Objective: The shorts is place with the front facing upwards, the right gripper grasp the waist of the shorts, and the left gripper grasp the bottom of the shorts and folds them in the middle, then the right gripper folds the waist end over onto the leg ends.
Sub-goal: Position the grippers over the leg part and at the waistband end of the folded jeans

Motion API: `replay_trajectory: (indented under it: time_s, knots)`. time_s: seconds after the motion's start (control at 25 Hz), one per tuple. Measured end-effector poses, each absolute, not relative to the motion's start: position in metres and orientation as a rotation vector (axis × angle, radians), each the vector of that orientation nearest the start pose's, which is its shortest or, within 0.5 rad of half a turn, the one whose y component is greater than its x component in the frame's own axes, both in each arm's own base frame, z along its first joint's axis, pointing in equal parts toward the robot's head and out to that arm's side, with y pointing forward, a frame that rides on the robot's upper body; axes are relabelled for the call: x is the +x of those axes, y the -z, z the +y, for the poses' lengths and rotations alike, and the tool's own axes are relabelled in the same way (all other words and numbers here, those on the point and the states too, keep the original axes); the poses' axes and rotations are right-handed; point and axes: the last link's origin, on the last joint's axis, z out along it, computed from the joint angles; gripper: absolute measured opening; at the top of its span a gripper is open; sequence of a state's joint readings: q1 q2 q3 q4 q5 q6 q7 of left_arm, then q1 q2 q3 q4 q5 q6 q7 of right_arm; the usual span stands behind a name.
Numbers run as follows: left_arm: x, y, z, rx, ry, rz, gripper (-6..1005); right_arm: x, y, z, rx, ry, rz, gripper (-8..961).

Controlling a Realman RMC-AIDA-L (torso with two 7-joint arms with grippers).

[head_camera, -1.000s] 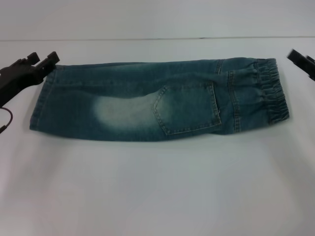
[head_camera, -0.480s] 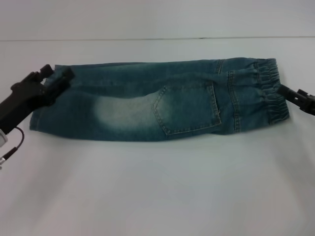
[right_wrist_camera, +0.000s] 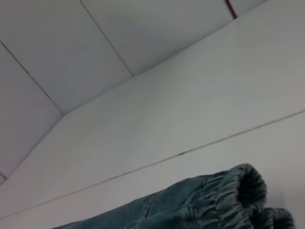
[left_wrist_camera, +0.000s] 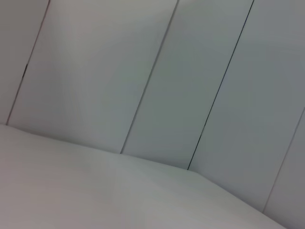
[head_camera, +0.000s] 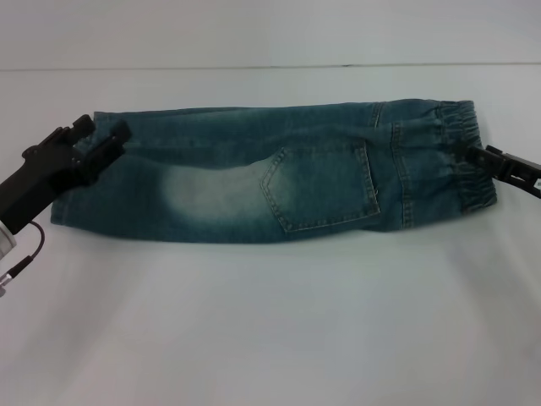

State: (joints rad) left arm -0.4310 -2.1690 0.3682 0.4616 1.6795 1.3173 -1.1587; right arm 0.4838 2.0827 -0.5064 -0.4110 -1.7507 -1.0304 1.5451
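Observation:
The blue denim shorts (head_camera: pixel 254 186) lie folded lengthwise on the white table (head_camera: pixel 270 321), back pocket up. Their elastic waist (head_camera: pixel 467 139) is on the right and the leg ends (head_camera: pixel 72 199) on the left. My left gripper (head_camera: pixel 100 138) is over the far corner of the leg ends, its two fingers spread apart and open. My right gripper (head_camera: pixel 480 157) reaches in from the right edge, its tip at the middle of the waistband. The right wrist view shows the gathered waist (right_wrist_camera: pixel 238 191) close below. The left wrist view shows only table and wall.
A panelled wall (left_wrist_camera: pixel 167 71) stands behind the table. A thin seam (head_camera: pixel 254 67) runs across the table's far side. A cable (head_camera: pixel 25 254) hangs from the left arm near the left edge.
Both grippers came in from the far corners toward the shorts: the left onto the leg-end corner, the right down and inward until its tip met the waistband. The shorts have not moved.

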Motion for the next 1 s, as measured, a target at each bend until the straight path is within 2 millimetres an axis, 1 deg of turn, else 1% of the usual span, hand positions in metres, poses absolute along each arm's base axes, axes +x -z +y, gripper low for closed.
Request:
replay_trajectory:
  time_s: [0.12,0.2,0.44,0.64,0.76,1.0]
  knots:
    - [-0.314,-0.001,0.325,-1.984,0.989,-0.865,721,0.342,-0.002,0.355,-1.9,-0.796,1.31,788]
    - [-0.313,-0.001,0.325,-1.99,0.988,-0.861,721,0.337,0.003,0.362,-1.92,-0.763,1.335,779]
    - [-0.31,0.0,0.324,-2.012,1.003,-0.846,723,0.331,0.008,0.37,-1.951,-0.713,1.368,752]
    - [-0.307,0.001,0.322,-2.025,1.015,-0.824,724,0.329,0.004,0.37,-1.977,-0.72,1.368,730]
    - [-0.304,0.008,0.321,-2.038,1.02,-0.798,725,0.33,0.0,0.368,-1.99,-0.73,1.357,716]
    - [-0.289,0.029,0.324,-2.086,1.036,-0.744,726,0.328,-0.006,0.365,-2.019,-0.758,1.349,424]
